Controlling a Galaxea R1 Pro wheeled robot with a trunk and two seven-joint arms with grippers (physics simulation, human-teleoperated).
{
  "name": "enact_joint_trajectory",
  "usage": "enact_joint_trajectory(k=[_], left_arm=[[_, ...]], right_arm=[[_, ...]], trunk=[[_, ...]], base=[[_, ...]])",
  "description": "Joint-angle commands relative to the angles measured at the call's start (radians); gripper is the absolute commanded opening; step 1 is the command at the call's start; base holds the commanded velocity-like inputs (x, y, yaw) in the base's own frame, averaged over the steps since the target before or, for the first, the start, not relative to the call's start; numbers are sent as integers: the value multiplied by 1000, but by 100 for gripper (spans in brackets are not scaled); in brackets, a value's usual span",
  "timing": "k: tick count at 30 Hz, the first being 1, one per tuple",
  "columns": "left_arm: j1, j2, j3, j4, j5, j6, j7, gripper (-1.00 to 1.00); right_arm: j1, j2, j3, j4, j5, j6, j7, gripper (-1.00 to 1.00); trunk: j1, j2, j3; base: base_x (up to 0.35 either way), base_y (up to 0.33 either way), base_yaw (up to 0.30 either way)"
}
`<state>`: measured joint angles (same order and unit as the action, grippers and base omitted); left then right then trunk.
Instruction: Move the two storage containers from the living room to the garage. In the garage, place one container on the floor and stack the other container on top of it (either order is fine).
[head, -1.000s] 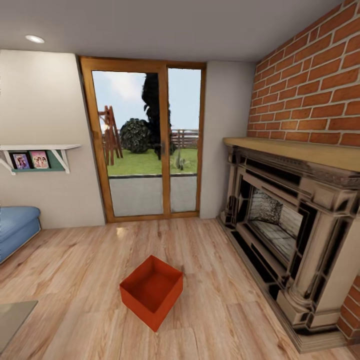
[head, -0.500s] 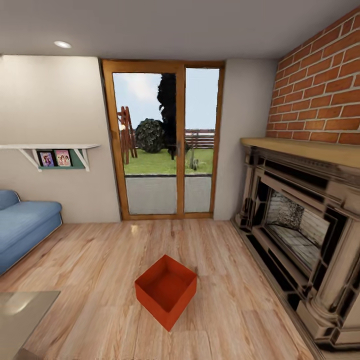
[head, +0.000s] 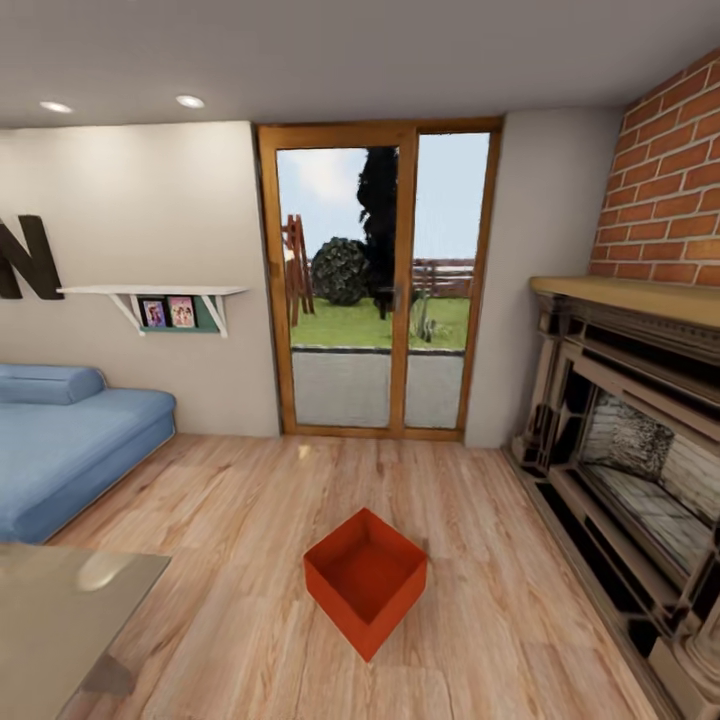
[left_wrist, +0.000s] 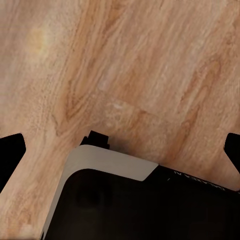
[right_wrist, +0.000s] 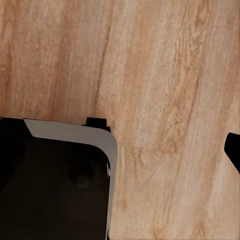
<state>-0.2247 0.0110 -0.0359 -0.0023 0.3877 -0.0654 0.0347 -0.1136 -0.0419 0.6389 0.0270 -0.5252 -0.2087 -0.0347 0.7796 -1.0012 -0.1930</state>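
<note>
1. One orange-red storage container (head: 366, 580) is sitting on the light wood plank floor (head: 240, 520) of the living room, open top up, one corner turned toward the camera. In the head view it is lying at about 6 o'clock from the picture's middle, alone, touching nothing but the planks.
2. The glass doors (head: 378, 290) in their wooden frame are standing at 12 o'clock from the container, well apart from it, showing grass and a dark bush outside.
3. The fireplace (head: 640, 470) with its wooden mantel is running along the red brick wall (head: 670, 190) at about 3 o'clock from the container.
4. A blue sofa (head: 70, 450) is resting at 9 o'clock, under a white wall shelf (head: 160, 295) holding small framed pictures.
5. A glass tabletop (head: 60, 620) is showing at 8 o'clock, near the lower edge.
6. The left gripper (left_wrist: 120, 150) is hanging above bare planks and the robot's dark base (left_wrist: 140, 205); its fingertips are showing at opposite edges, spread wide apart, holding nothing.
7. The right gripper (right_wrist: 120, 145) is also pointing at planks and the base; one fingertip is showing at the edge, so I cannot tell how its pincer is standing.
</note>
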Motion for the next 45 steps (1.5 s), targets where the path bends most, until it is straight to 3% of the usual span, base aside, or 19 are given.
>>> enact_joint_trajectory(k=[1,45], left_arm=[[-1,0,-4,1,5,-3,2,100],[-1,0,-4,1,7,-2,3,100]], right_arm=[[-1,0,8,2,-7,-5,-1,100],[-1,0,12,2,-6,-3,-1,100]], trunk=[[0,-1,-1],[0,-1,-1]], base=[[0,0,270],[0,0,270]])
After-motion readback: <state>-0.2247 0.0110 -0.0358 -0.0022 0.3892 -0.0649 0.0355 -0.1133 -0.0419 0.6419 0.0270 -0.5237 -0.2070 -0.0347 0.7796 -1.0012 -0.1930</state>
